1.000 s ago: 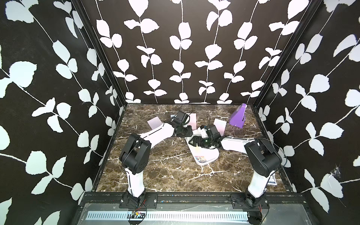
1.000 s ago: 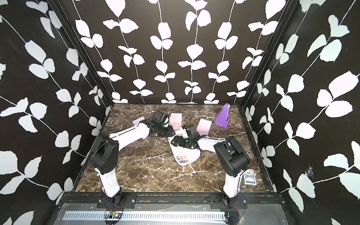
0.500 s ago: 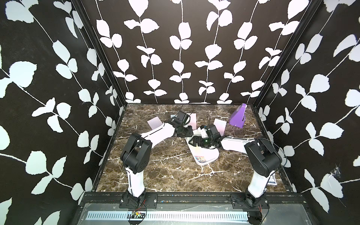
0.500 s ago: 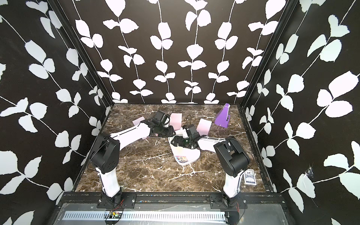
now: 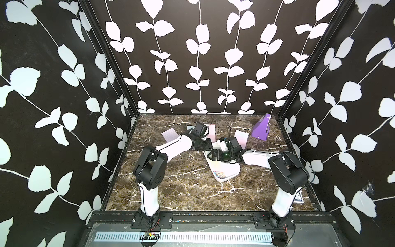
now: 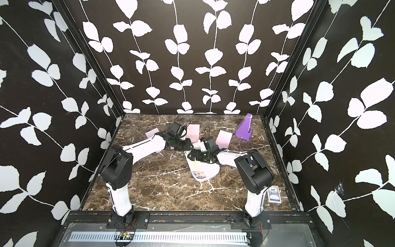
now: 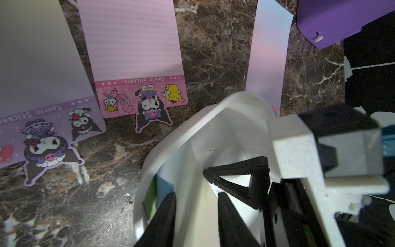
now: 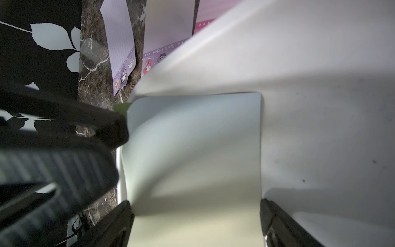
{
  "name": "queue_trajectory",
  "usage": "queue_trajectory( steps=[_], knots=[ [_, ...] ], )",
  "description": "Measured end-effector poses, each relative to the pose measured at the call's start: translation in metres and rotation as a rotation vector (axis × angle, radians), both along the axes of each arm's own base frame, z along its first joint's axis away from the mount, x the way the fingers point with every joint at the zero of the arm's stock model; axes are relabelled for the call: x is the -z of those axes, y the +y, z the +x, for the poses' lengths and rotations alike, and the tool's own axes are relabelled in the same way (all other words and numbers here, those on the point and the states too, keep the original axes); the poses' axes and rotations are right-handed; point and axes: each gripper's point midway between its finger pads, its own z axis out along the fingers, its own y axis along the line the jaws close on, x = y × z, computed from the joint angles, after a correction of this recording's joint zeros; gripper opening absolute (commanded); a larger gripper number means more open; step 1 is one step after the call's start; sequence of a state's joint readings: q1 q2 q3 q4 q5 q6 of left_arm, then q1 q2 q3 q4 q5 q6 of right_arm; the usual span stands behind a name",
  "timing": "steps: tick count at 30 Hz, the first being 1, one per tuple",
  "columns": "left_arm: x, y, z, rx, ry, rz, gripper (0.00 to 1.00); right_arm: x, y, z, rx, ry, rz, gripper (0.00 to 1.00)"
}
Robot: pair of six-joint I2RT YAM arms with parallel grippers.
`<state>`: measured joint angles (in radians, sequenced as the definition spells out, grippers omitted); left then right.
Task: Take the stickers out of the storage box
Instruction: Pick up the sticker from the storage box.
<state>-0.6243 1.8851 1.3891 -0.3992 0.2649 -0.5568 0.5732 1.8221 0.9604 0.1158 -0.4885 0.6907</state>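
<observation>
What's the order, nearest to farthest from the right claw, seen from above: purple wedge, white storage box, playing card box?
In a top view:
1. storage box, right beneath the right claw.
2. purple wedge, in the back right corner.
3. playing card box, in the front right corner, beside the arm's base.

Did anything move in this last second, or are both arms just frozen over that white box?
Nothing visibly changed. The left hand and right hand stay at the storage box, a sheet still lies inside it, and the stickers already out rest where they were.
</observation>
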Motion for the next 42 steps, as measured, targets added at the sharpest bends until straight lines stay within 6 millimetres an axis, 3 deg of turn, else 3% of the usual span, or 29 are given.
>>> queue_trajectory(
  steps=[14, 27, 35, 42],
  knots=[
    [0.003, 0.012, 0.009, -0.024, 0.002, 0.008, 0.36, 0.0, 0.0, 0.0, -0.004, -0.002, -0.004, 0.94],
    [0.007, 0.011, 0.009, -0.019, 0.01, 0.006, 0.36, 0.0, 0.0, 0.0, -0.006, -0.002, -0.009, 0.94],
    [0.014, 0.015, 0.005, -0.015, 0.017, 0.022, 0.23, 0.0, 0.0, 0.0, -0.006, -0.001, -0.009, 0.94],
    [0.019, 0.017, 0.003, -0.014, 0.022, 0.037, 0.01, 0.0, -0.001, 0.0, -0.008, -0.002, -0.01, 0.94]
  ],
)
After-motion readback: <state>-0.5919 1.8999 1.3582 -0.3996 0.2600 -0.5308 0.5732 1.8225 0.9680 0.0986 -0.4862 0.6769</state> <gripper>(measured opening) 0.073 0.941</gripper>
